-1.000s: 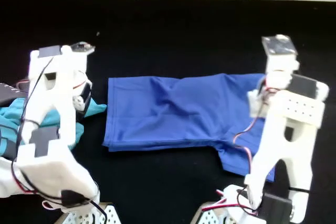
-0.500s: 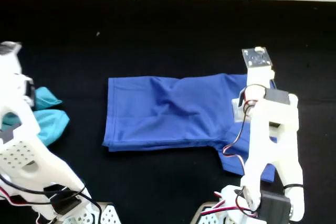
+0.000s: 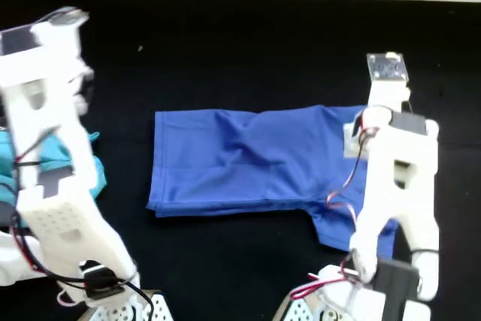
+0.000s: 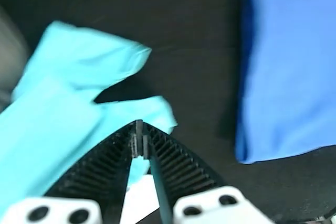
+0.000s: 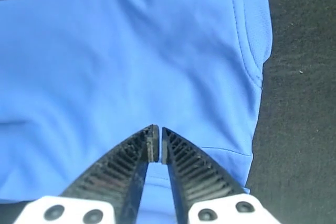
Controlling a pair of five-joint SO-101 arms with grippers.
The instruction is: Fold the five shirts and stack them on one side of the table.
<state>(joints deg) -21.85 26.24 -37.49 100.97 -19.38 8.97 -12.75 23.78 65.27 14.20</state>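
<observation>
A blue shirt [image 3: 248, 159] lies partly folded across the middle of the black table, one sleeve sticking out toward the front right. My right gripper [image 5: 156, 142] hangs shut over that sleeve end of the blue shirt [image 5: 131, 66], holding nothing; its arm [image 3: 394, 163] stands over the shirt's right end. A turquoise shirt [image 3: 64, 167] lies crumpled at the table's left. My left gripper [image 4: 140, 140] is shut and empty above the turquoise shirt [image 4: 68, 108], with the blue shirt's edge [image 4: 286, 72] off to the side. The left arm [image 3: 45, 133] is raised high.
The black table [image 3: 240, 50] has bare room behind the shirts and between the two of them. A white wall strip runs along the far edge. Both arm bases [image 3: 331, 302] stand at the front edge.
The left arm swung outward to the left, then rose high above the turquoise shirt. The right arm shifted slightly over the blue shirt's right end. The blue shirt has not moved.
</observation>
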